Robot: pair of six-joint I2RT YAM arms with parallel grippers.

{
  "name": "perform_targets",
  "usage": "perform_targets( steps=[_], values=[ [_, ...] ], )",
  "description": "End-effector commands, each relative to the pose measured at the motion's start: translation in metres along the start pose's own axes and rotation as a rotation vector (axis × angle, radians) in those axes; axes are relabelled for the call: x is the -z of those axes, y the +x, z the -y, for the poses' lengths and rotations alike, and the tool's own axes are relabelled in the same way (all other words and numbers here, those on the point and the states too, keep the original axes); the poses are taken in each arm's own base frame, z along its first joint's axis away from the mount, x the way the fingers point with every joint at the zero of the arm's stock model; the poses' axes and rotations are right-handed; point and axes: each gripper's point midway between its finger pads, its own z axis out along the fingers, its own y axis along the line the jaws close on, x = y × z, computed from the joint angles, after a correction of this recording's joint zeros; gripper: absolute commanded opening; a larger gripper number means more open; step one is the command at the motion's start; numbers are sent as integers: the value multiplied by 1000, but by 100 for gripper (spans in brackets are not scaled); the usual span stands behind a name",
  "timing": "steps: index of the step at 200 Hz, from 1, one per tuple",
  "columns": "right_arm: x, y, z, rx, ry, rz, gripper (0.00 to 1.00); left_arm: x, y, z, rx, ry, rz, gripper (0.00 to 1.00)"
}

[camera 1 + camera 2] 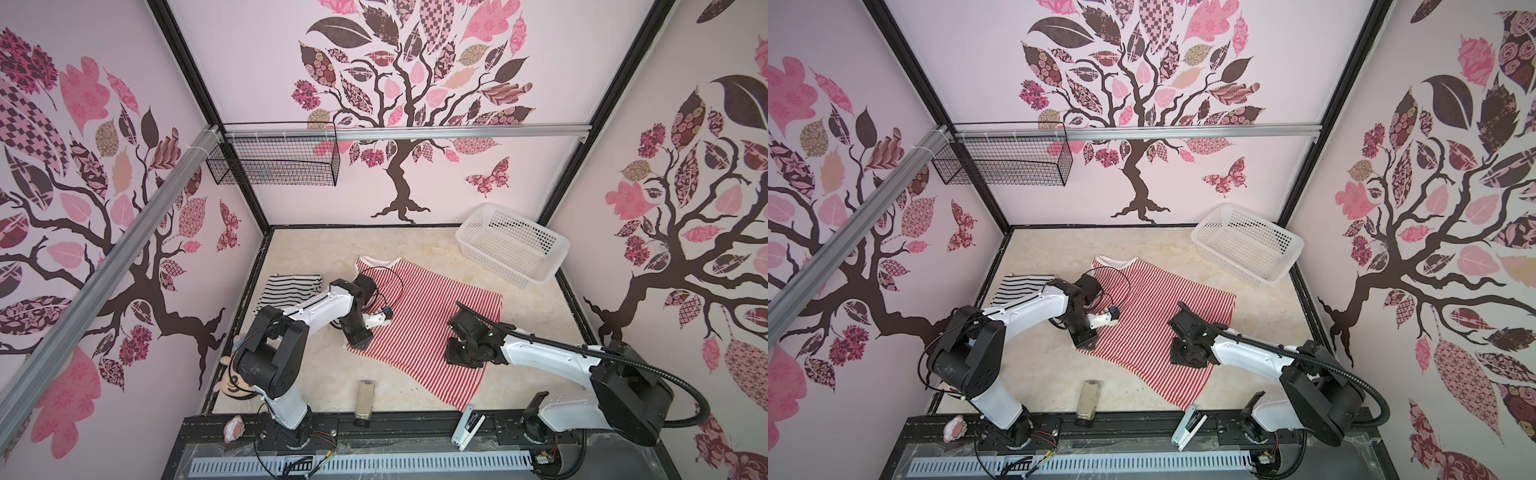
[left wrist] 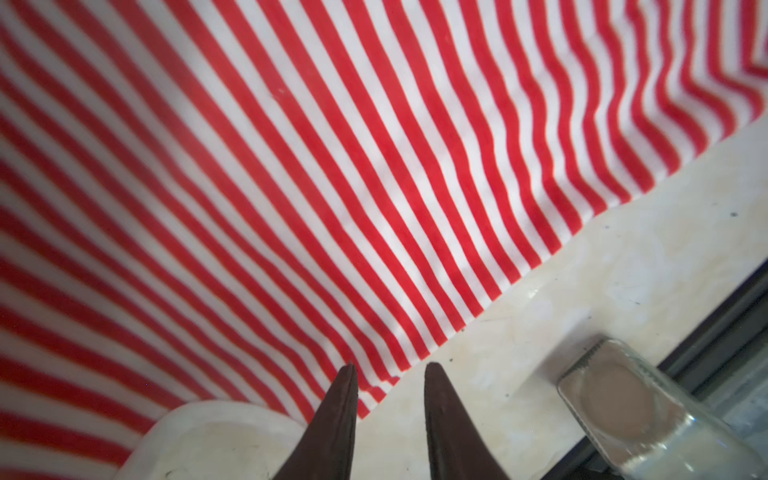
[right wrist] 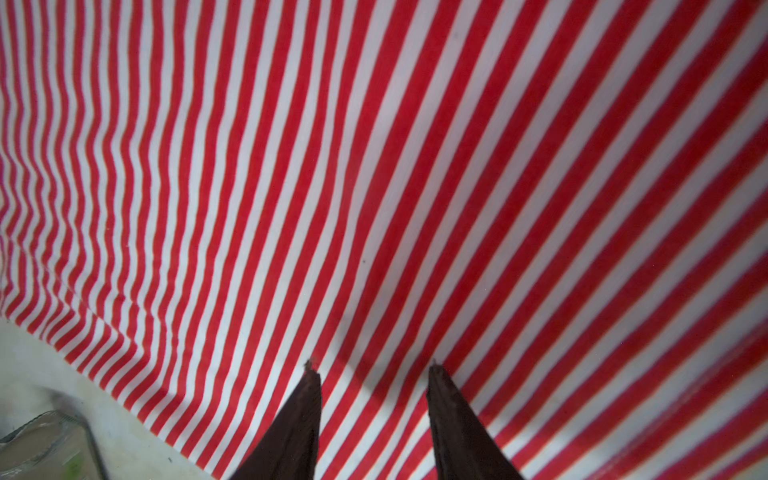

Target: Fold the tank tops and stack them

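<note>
1. Left wrist view: the left fingers (image 2: 332, 424) stand narrowly apart with nothing between them. They straddle the side edge of the red-and-white tank top (image 2: 332, 166), one tip over the stripes and the other over bare bench (image 2: 582, 270). Closing here could miss the edge or catch only the upper layer, and the fold would then drag lopsided.
2. In the right wrist view the right fingers (image 3: 299, 415) are moderately apart and empty, over the middle of the cloth and away from any border. A pinch there would probably bunch up a ridge. I cannot tell whether the tips touch the fabric.
3. A glass jar (image 1: 363, 397) lies on the bench at 6 o'clock, near the top's lower edge. Cloth swept that way might roll it.
4. In both top views the red-and-white top lies flat mid-bench. Its long axis seems to run from 11 to 5 o'clock, with the white-trimmed neck at 11 and the hem at 5, close to the front rail.
5. The black-and-white tank top (image 1: 291, 289) sits folded at 9 o'clock, partly under the left arm. An uneven lift by the two arms would twist the red one before it gets stacked there.
</note>
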Motion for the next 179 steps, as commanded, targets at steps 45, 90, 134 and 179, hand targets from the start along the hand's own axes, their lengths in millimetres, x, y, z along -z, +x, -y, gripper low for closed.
perform_targets(
  steps=[45,90,134,179],
  values=[
    [4,3,-5,-53,-37,8,46,64,-82,-155,272,-308,251,36],
    [-8,12,13,-43,34,-17,47,33,-102,-185,281,-304,208,36],
    [-12,14,33,-33,120,-24,49,4,-104,-191,287,-268,177,36],
    [-9,6,66,-120,158,-30,51,-16,-91,-187,288,-254,123,36]
  ],
)
